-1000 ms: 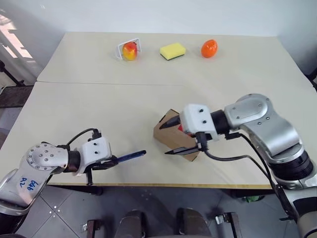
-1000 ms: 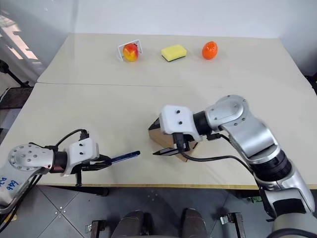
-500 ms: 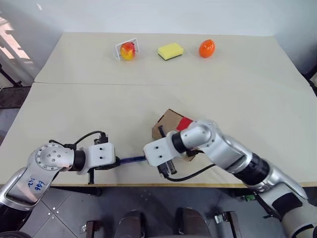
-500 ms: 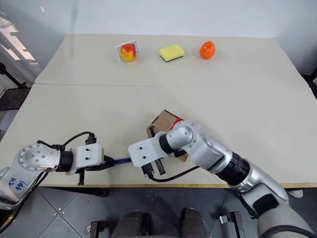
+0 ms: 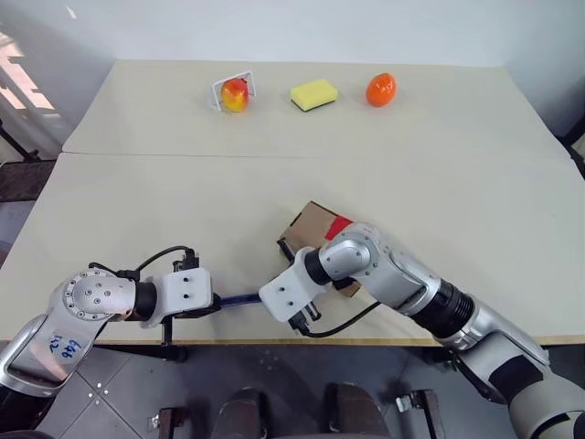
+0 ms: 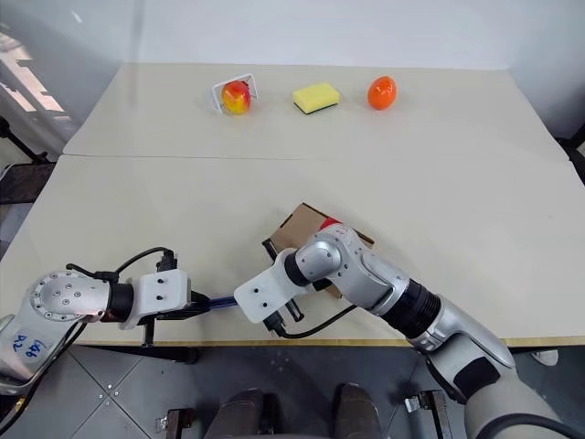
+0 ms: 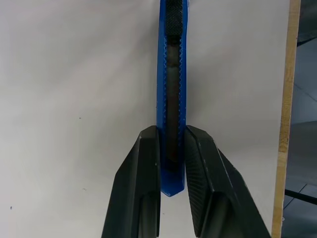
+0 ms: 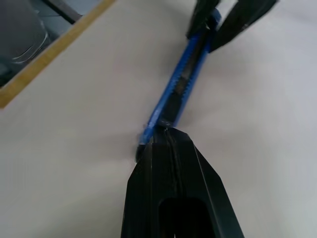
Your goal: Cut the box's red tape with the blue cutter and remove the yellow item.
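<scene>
The box (image 5: 309, 229), brown cardboard, lies near the table's front with the red tape (image 5: 340, 225) on its top. Left of it, my left gripper (image 7: 171, 132) is shut on the blue cutter (image 7: 172, 74), which points toward the box just above the table. My right gripper (image 8: 168, 135) has crossed in front of the box and is shut, its fingertips against the cutter's (image 8: 181, 84) free end. They do not pinch it. The left gripper's fingers (image 8: 237, 17) show at the cutter's far end. The yellow item is in view.
At the table's far side stand a red-yellow fruit in a white holder (image 5: 235, 92), a yellow sponge (image 5: 313, 93) and an orange fruit (image 5: 381, 89). The table's front edge (image 5: 274, 342) runs just below both grippers.
My right gripper came down and left from over the box to the cutter's free end, and its open fingers shut. The left gripper kept its hold in place.
</scene>
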{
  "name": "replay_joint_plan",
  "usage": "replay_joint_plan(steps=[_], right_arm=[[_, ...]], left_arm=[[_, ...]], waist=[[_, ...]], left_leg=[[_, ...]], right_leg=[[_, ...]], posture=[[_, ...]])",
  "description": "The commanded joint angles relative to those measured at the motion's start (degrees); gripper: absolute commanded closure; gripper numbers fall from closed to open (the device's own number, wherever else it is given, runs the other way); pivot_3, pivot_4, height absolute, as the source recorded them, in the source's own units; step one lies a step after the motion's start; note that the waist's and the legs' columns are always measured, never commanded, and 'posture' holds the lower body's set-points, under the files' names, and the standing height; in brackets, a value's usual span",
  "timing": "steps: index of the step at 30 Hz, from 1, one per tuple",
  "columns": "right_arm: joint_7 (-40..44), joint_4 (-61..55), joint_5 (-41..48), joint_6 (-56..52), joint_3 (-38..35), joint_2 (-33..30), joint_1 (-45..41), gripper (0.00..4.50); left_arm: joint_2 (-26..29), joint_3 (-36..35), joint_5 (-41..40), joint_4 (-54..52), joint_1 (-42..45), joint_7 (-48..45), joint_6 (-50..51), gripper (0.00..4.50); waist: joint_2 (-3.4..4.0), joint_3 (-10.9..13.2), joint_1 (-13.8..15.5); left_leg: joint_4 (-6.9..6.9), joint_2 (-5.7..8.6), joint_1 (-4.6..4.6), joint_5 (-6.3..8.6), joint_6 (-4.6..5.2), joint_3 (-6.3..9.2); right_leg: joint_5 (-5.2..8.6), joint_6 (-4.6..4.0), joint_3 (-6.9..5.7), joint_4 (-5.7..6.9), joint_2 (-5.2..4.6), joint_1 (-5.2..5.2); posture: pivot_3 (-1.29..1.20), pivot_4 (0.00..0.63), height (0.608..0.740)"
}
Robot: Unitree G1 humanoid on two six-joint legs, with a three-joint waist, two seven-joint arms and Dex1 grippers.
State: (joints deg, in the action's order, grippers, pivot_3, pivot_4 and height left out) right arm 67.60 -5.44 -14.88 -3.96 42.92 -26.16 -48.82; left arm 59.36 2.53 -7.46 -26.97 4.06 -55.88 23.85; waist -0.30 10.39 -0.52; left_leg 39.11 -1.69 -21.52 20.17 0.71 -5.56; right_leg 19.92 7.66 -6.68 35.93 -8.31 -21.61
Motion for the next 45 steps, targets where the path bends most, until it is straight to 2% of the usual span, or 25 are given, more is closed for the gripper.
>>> replay_joint_plan(steps=[1, 15, 25, 30, 34, 38, 41, 45], right_arm=[[0.4, 0.3, -1.3, 1.5, 0.4, 1.2, 0.7, 4.48], [-1.4, 5.8, -4.0, 3.9, 0.6, 9.6, 0.3, 4.48], [-0.7, 5.8, -3.1, 2.9, -1.3, 10.6, 0.7, 4.48], [2.9, -0.9, 5.5, -8.3, -8.8, 10.0, 0.6, 4.48], [10.8, -13.4, 19.7, -26.1, -18.7, 2.5, 0.4, 4.48], [9.5, -14.9, 27.8, -40.0, -24.9, -0.4, -3.1, 4.48], [8.2, -12.7, 29.7, -47.6, -25.7, -3.5, -7.1, 3.90], [4.5, -9.7, 32.2, -55.1, -27.1, -4.2, -11.6, 2.57]], left_arm=[[-0.7, 0.3, -0.3, -1.6, -0.9, -0.1, 0.7, 4.13], [-2.2, -0.3, -1.0, -3.4, -1.5, 0.0, 2.6, 4.13], [-3.8, -0.2, -0.8, -2.8, -1.2, 0.5, 3.5, 4.13], [-5.1, -3.0, -2.2, -2.6, -2.8, 0.8, 2.2, 4.13], [-7.8, -9.7, -5.4, -2.0, -5.8, 1.7, -0.6, 4.13], [-9.8, -15.2, -8.0, -0.9, -6.3, 2.0, -3.5, 4.13], [-10.8, -17.4, -7.7, 1.1, -5.4, 2.4, -8.6, 4.13], [-13.7, -17.9, -5.9, 5.9, -1.2, 4.6, -18.8, 4.13]], waist=[[0.00, 0.0, 0.0], [0.00, 0.0, -0.9], [0.00, 0.0, -0.9], [0.00, 0.0, -1.0], [-0.03, 0.0, -0.9], [-0.06, 0.0, -1.0], [-0.04, 0.0, -1.2], [-0.05, 0.0, -1.1]], left_leg=[[0.00, 0.00, 0.01, 0.00, 0.00, 0.00], [0.02, 0.01, 0.04, 0.00, 0.00, 0.05], [0.07, 0.03, 0.05, 0.00, 0.00, 0.09], [0.08, 0.03, 0.04, 0.00, 0.00, 0.11], [0.08, 0.02, -0.01, 0.00, 0.01, 0.21], [0.09, 0.02, -0.01, 0.01, 0.03, 0.23], [0.09, -0.02, 0.03, -0.01, 0.00, 0.11], [0.09, 0.02, 0.02, -0.01, 0.01, 0.11]], right_leg=[[0.00, 0.00, 0.00, 0.00, 0.00, 0.01], [0.00, 0.00, 0.00, 0.08, 0.00, 0.04], [0.00, 0.00, 0.00, 0.12, 0.00, 0.06], [0.00, 0.00, 0.01, 0.13, -0.01, 0.07], [0.00, 0.00, 0.00, 0.12, -0.02, 0.06], [0.00, 0.00, -0.01, 0.12, -0.03, 0.09], [0.00, -0.02, 0.00, 0.13, -0.02, 0.06], [0.00, -0.01, -0.01, 0.13, -0.06, 0.06]], posture=[[0.00, 0.150, 0.740], [0.00, 0.150, 0.740], [0.00, 0.150, 0.740], [0.00, 0.150, 0.740], [0.00, 0.150, 0.740], [0.00, 0.150, 0.740], [0.00, 0.150, 0.740], [0.00, 0.150, 0.740]])
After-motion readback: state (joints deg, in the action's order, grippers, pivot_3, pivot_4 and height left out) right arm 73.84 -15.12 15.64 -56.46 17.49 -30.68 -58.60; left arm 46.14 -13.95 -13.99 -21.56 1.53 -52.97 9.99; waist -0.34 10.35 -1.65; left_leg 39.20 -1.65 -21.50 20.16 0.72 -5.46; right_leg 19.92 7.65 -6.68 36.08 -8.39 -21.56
